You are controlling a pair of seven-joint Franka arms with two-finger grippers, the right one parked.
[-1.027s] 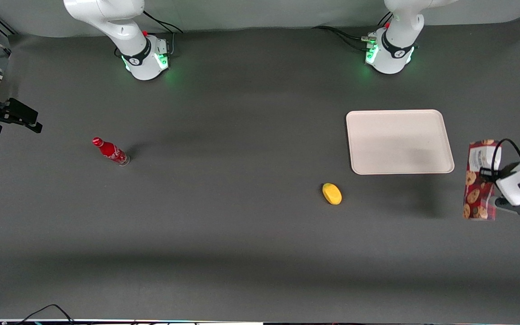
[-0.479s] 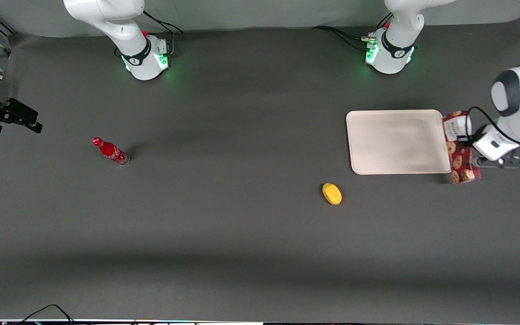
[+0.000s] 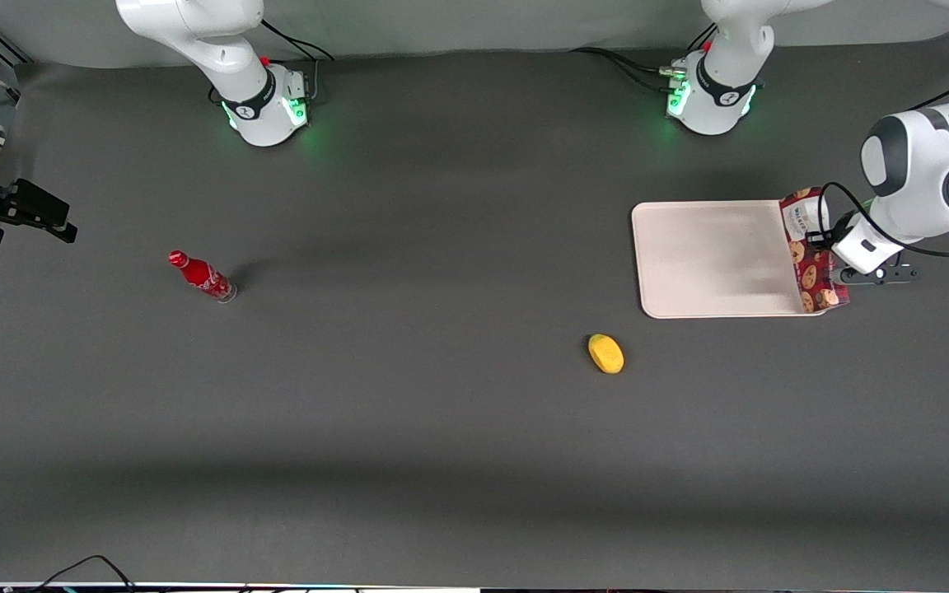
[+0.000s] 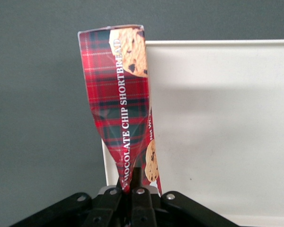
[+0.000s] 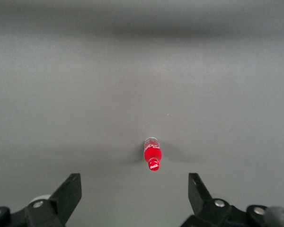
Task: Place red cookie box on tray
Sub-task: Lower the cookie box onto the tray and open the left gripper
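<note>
- Nearest the front camera lies a yellow, lemon-like fruit (image 3: 605, 353) on the dark grey bench (image 3: 409, 428), apart from everything else.
- Farther from the camera, well toward the parked arm's end of the bench, a small red bottle (image 3: 201, 276) stands with its cap leaning a little; the right wrist view looks down on it (image 5: 152, 156).
- Toward the working arm's end sits the cream-white tray (image 3: 709, 259), flat on the bench, a little farther from the camera than the fruit.
- The red cookie box (image 3: 810, 252) hangs over the tray's edge at the working arm's end, its long axis running along that edge, white label panel at the end farther from the camera. In the wrist view the tartan carton (image 4: 125, 104) reads "CHOCOLATE CHIP SHORTBREAD" and covers the tray's rim (image 4: 217, 42), partly over the tray and partly over bare bench.
- The left gripper (image 3: 827, 247) holds the box, fingers (image 4: 132, 187) pinched tight on the carton, which is squeezed narrow where they clamp it.
</note>
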